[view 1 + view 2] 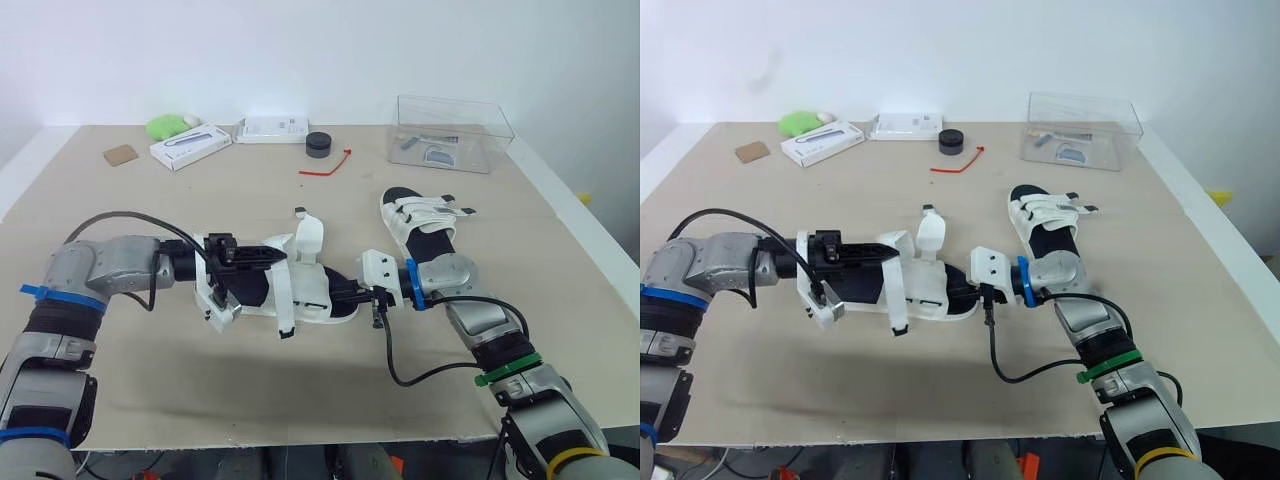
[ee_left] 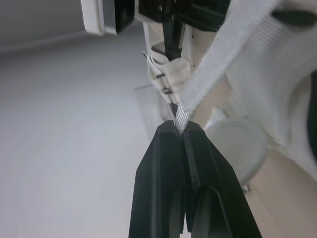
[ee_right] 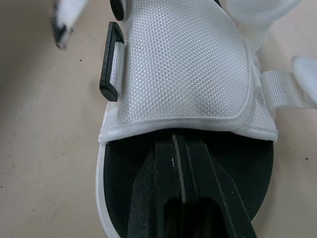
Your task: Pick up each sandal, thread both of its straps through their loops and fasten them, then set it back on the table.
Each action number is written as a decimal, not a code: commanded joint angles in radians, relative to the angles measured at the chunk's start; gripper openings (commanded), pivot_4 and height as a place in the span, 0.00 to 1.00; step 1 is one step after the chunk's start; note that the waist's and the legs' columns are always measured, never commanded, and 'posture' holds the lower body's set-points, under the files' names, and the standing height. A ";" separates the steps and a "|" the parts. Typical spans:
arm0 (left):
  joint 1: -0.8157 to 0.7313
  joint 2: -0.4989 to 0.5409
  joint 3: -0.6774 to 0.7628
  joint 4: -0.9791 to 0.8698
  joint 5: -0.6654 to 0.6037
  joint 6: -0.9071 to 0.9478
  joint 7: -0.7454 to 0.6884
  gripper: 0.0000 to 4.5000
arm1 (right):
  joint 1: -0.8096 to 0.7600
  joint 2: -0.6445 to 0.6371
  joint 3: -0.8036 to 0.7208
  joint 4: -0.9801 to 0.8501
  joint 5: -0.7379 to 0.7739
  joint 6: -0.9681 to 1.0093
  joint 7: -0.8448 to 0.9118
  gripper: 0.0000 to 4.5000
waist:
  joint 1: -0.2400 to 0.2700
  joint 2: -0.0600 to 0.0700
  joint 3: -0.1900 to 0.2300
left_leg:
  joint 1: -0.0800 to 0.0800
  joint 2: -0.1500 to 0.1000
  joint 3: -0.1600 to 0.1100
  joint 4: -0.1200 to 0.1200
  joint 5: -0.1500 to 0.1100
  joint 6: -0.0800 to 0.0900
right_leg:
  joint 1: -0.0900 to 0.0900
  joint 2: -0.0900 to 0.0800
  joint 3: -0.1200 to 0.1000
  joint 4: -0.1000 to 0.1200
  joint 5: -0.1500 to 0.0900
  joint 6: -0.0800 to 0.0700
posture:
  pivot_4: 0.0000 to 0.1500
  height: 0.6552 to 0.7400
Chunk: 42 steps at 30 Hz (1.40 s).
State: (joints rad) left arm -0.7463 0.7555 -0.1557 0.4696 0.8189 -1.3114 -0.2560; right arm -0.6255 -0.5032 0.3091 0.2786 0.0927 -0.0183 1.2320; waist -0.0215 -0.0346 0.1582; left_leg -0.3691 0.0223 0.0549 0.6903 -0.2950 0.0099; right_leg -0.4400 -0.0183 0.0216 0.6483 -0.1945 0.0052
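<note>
A white sandal with a black footbed (image 1: 308,292) sits at the middle of a tan bench (image 1: 200,380), held between two robot arms. The left tool (image 2: 181,130) reaches in at the sandal's left end. Its two black fingers are pressed together and clamped on a white woven strap (image 2: 210,82) belonging to the sandal.

The right tool (image 3: 178,141) meets the sandal's opposite, rounded end. Its fingers are closed together, with their tips tucked under the white mesh upper (image 3: 178,64) and lying over the footbed. A black loop (image 3: 112,62) sits on the edge of that upper.

A second sandal (image 1: 420,225) lies flat on the bench just beyond the held sandal's right end, with straps lying across it. A clear plastic box (image 1: 452,130) stands farther off, beyond the second sandal.
</note>
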 commanded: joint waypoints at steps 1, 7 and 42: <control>0.003 0.047 -0.055 -0.014 -0.164 0.038 -0.063 0.02 | 0.012 -0.005 0.025 0.015 -0.032 0.005 0.009 0.00 | 0.000 0.000 0.000 | 0.000 0.000 0.000 0.000 0.000 0.000 | 0.000 0.000 0.000 0.000 0.000 0.000 | 1.00 1.00; 0.106 0.138 -0.157 -0.193 -0.537 0.251 -0.294 0.49 | 0.003 -0.003 0.026 0.031 -0.034 -0.002 0.012 0.00 | -0.001 0.000 0.000 | 0.000 0.000 0.000 0.000 0.000 0.000 | 0.000 0.000 -0.001 0.000 0.000 -0.001 | 1.00 1.00; 0.466 0.188 0.100 -0.732 -1.658 2.089 -0.670 0.51 | -0.039 0.008 0.043 0.110 -0.047 -0.055 0.026 0.00 | 0.000 0.000 0.000 | 0.002 0.006 -0.003 0.000 0.002 -0.003 | 0.000 0.018 0.005 0.002 -0.003 -0.006 | 1.00 1.00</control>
State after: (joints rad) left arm -0.2590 0.9451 -0.0533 -0.2558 -0.8590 0.7735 -0.9057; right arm -0.6802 -0.4780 0.3376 0.3756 0.0910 -0.0857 1.2554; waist -0.0216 -0.0348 0.1584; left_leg -0.3668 0.0287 0.0518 0.6902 -0.2926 0.0073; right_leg -0.4398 -0.0003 0.0270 0.6501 -0.1978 -0.0010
